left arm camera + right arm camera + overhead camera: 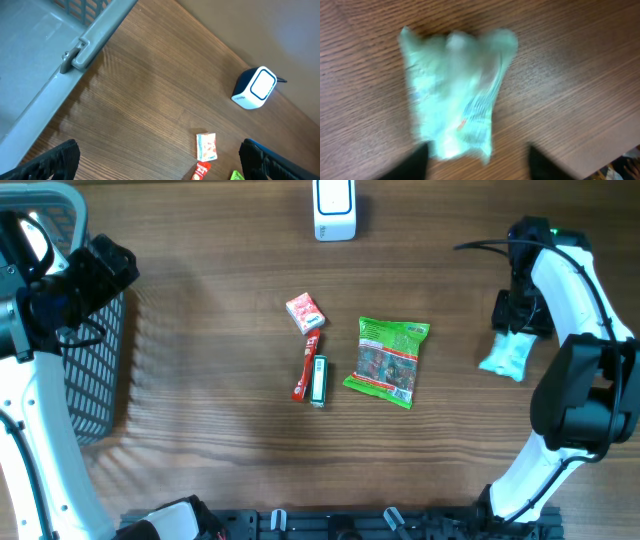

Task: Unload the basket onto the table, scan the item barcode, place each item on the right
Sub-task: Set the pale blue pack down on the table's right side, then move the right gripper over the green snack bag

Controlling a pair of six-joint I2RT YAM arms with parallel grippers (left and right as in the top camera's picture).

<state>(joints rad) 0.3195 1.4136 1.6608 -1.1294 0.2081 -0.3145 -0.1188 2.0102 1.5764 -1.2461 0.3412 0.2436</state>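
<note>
The item, a pale mint-green packet (pixel 507 357), is falling to the table (pixel 220 300) at the right side, well apart from the other goods. In the right wrist view it is blurred, and I cannot read any barcode on it.

The right tool (pixel 477 152) stands directly over the far end of this packet. Its two fingers (pixel 420 162) are spread to both sides. One finger is just beside the packet's edge, and there is a clear gap between the other finger and the packet. So the tool is open and grips nothing.

The scanner (pixel 334 208), a small white box with rounded corners, stands at the far edge of the table, near the middle.

In the centre of the table are four more things:
- a green snack bag (pixel 387 362)
- a small red and white box (pixel 305 312)
- a red stick sachet (pixel 306 370)
- a narrow green and white pack (pixel 319 380), just beside the sachet

At the left edge stands a grey basket (pixel 100 360). The left tool (pixel 159 150) hangs above the table beside the basket. Its fingers are wide apart and nothing is between them.
</note>
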